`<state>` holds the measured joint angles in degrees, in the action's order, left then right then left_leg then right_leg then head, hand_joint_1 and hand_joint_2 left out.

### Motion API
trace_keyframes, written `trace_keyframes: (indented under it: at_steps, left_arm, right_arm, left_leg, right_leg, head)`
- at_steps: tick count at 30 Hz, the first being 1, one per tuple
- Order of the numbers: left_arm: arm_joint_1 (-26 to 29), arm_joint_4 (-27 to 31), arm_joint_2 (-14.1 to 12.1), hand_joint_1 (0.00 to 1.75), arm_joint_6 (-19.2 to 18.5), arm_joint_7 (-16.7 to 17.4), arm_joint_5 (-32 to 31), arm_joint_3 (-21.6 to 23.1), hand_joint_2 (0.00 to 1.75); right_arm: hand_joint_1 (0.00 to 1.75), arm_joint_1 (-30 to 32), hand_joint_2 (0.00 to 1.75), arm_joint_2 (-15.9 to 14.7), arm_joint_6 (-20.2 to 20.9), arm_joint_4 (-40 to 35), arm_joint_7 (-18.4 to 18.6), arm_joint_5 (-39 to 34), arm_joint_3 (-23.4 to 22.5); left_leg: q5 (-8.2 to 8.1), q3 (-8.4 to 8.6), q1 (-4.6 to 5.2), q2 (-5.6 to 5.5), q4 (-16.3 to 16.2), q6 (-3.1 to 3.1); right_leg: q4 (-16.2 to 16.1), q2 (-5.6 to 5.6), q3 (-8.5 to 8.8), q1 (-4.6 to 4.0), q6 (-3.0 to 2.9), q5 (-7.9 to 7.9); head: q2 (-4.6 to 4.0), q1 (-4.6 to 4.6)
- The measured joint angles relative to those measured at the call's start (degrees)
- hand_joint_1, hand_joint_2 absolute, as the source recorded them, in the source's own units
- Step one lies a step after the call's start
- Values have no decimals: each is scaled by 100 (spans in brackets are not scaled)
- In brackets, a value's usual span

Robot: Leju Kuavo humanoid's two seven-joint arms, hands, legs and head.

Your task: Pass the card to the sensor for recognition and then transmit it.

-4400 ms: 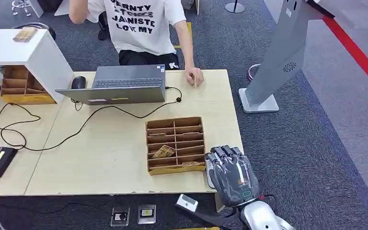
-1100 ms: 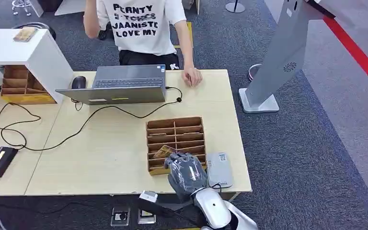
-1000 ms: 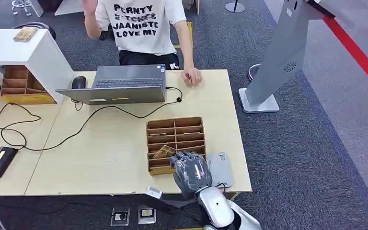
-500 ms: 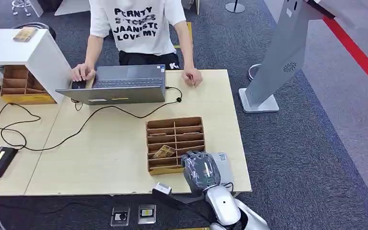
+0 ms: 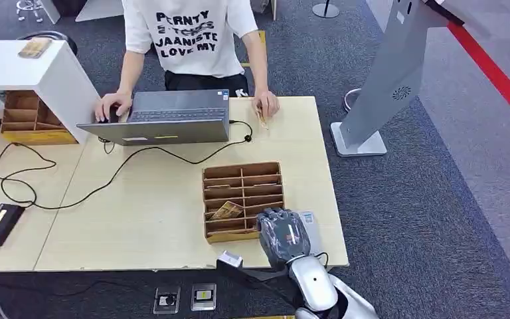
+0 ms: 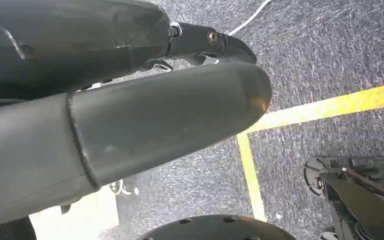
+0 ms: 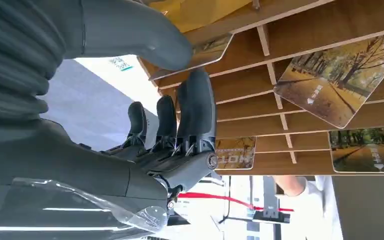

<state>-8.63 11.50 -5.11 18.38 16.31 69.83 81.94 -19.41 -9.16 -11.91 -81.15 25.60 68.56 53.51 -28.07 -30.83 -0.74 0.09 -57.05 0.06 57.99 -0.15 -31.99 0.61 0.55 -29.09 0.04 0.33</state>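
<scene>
Brown wood slats divide the card tray [image 5: 242, 174] on the pale counter [image 5: 139, 206] into narrow slots; from the robot's seat it lies at about twelve o'clock, a little right of centre. A card [image 5: 226, 211] printed with autumn trees leans tilted in a slot on the near left side; the right wrist view shows it [image 7: 336, 83] propped across a divider, with another card [image 7: 365, 150] lying flat in a neighbouring slot. The grey card sensor [image 5: 309, 224] sits just beside the tray at its three o'clock.

The right robot hand [image 5: 283, 234] hovers over the tray's near right corner and the sensor, thumb and index finger closed on a card in the slot there. The left robot hand [image 6: 130, 115] hangs over the carpet; whether it is spread or closed cannot be told.

The card looks thin, stiff, light and glossy, so probably slippery. Its raised free edge seems the sensible place to pinch.

A person [image 5: 192, 36] works at the laptop [image 5: 166, 116] at twelve o'clock.
</scene>
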Motion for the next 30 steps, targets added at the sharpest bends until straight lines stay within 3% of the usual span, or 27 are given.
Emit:
trace_keyframes:
  at_steps: [3, 9, 30]
  left_arm:
    - [1, 0, 0, 0, 4, 0, 13, 0, 0]
    - [0, 0, 0, 0, -11, 0, -2, 2, 0]
    - [0, -2, -7, 0, -151, -107, -151, 48, 0]
  right_arm:
    - [77, -6, 175, 0, 0, 0, -9, 0, 0]
    - [70, -25, 175, -13, -17, -11, 114, 77, -31]
    - [79, 54, 175, -179, 26, -146, 345, 186, -289]
  left_leg:
    - [0, 0, 0, 0, 0, 0]
    - [0, 0, 0, 0, 0, 0]
    - [0, 1, 0, 0, -1, 0]
  right_leg:
    - [0, 0, 0, 0, 0, 0]
    - [0, 0, 0, 0, 0, 0]
    - [0, 1, -1, 1, 0, 0]
  head:
    - [0, 0]
    - [0, 2]
    - [0, 0]
